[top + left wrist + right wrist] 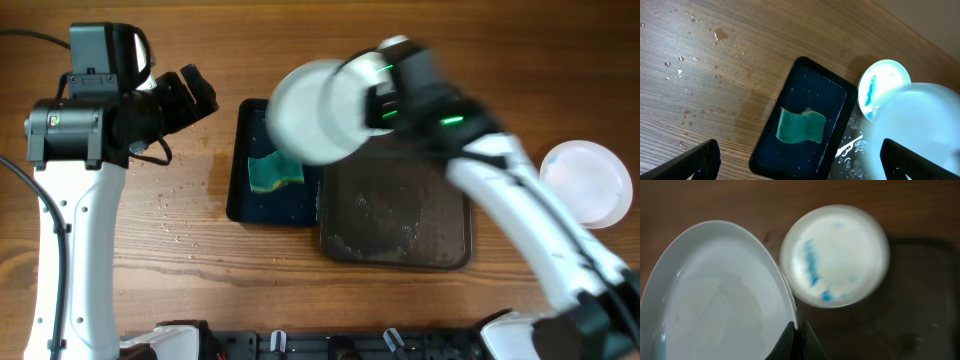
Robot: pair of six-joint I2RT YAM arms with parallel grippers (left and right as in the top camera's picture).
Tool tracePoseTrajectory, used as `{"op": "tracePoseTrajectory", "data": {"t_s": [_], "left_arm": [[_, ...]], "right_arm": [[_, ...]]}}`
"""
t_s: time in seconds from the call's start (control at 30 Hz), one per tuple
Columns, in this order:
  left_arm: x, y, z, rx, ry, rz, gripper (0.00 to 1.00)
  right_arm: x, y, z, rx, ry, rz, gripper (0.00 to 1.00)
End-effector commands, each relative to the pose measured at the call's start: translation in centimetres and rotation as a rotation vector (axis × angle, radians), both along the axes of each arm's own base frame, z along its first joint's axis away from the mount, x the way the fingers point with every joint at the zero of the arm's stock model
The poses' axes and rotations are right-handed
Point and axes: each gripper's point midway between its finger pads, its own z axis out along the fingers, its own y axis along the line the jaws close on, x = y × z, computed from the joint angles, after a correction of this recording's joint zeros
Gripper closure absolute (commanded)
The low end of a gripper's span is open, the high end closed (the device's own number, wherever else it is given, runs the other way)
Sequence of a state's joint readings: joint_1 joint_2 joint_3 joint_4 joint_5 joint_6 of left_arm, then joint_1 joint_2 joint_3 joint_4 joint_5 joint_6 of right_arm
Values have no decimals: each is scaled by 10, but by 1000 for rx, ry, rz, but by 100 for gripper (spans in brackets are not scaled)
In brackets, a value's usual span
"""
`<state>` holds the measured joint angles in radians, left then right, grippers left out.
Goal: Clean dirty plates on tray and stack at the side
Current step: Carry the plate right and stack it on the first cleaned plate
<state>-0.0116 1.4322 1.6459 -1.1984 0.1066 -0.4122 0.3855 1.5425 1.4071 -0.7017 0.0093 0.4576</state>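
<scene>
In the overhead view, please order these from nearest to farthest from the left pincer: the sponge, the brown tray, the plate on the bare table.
1. Sponge, in the black tray beside the left pincer.
2. Brown tray, at the centre.
3. Plate, at the far right.

1. The worktop (180,260) is wood with a fine straight grain and a satin finish, dotted with water droplets.
2. The held plate (715,295) is white, smooth and glossy (ceramic or plastic, hard to tell).
3. The smeared plate (835,255) is the same smooth white, streaked with blue.
4. The tray (400,230) is dark brown, dull and wet.
5. The black tray (820,95) looks like shiny plastic, and the sponge (801,126) is green foam.
6. The arm casings (80,250) are smooth white plastic.
</scene>
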Motion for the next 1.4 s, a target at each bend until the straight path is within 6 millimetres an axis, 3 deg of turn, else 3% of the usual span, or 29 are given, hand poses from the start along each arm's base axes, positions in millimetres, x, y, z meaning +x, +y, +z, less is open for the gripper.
{"op": "tracePoseTrajectory", "data": {"t_s": [0.0,0.03,0.1,0.17,0.23,0.27,0.33,0.43,0.5,0.6,0.7,0.77,0.87,1.07,1.2,1.23,1.27,1.37], "left_arm": [[0,0,5,0,-16,-10,0],[0,0,5,0,-16,-10,0],[0,0,5,0,-16,-10,0],[0,0,5,0,-15,-10,0],[0,0,5,0,-16,-10,0],[0,0,5,0,-16,-10,0],[0,0,5,0,-16,-10,0],[0,0,5,0,-15,-10,0],[0,0,5,0,-16,-10,0],[0,0,5,0,-15,-10,0],[0,0,5,0,-16,-10,0],[0,0,5,0,-15,-10,0],[0,0,5,0,-16,-10,0],[0,0,5,0,-16,-10,0],[0,0,5,0,-16,-10,0],[0,0,5,0,-16,-10,0],[0,0,5,0,-16,-10,0],[0,0,5,0,-16,-10,0]], "right_arm": [[-5,-42,25,205,42,-20,96],[-7,-65,19,210,76,-60,96],[-12,-90,10,181,115,-106,96],[-15,-109,2,39,114,-94,96],[-28,-164,-10,-255,158,-273,96],[-42,-209,-7,-466,177,-453,96],[-53,-240,0,-592,170,-612,96],[-45,-242,-11,-489,183,-569,96],[-35,-244,-22,-260,197,-532,96],[-38,-261,-31,-3,229,-524,96],[-57,-294,-46,153,294,-611,96],[-78,-328,-63,197,358,-718,96],[-102,-362,-88,245,439,-832,96],[-152,-408,-133,240,615,-1043,96],[-180,-415,-157,186,708,-1140,95],[-185,-415,-160,172,722,-1154,86],[-187,-413,-162,176,737,-1161,69],[-176,-399,-152,229,702,-1108,67]]}}
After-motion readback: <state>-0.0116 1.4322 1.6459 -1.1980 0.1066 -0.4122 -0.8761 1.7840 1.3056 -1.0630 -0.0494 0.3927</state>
